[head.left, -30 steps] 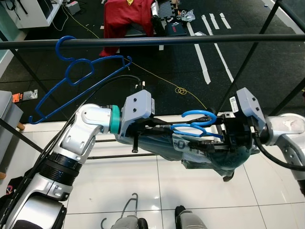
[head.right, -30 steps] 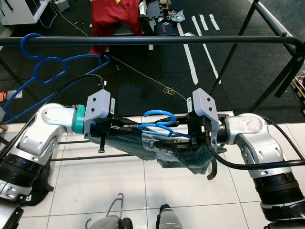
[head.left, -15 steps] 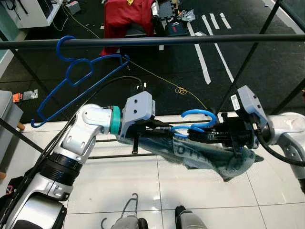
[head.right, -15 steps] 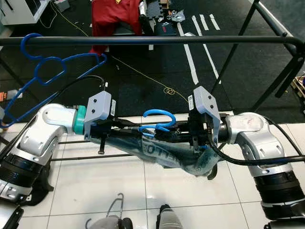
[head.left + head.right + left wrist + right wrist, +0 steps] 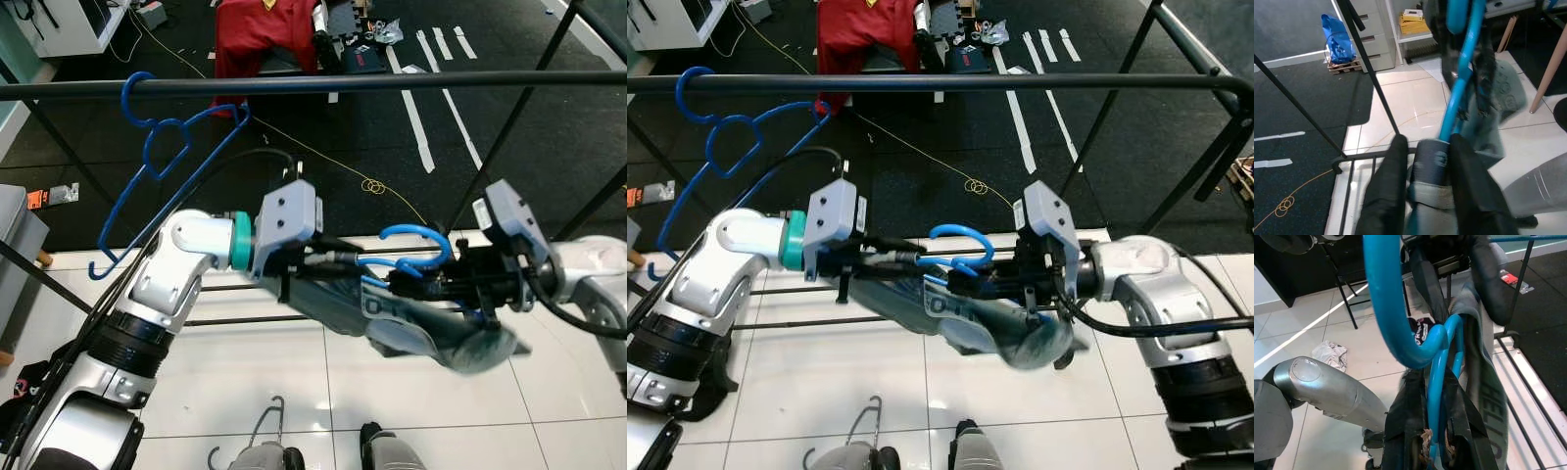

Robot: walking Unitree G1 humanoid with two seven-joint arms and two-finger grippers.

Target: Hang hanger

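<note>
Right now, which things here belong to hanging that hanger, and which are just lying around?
For the job:
light blue hanger with grey garment
left gripper, open around the garment
right gripper, shut on the hanger
black rail

Lying about:
dark blue hanger on the rail
red cloth
yellow cord

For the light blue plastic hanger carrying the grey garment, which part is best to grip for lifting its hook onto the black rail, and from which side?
Grip the light blue plastic hanger at its neck, just below the hook, from the side. The hook curves upward and must stay free, and the grey garment covers the lower part. The right claw is already closed there; the left claw is open around the garment-wrapped end. The black rail lies above.
</note>
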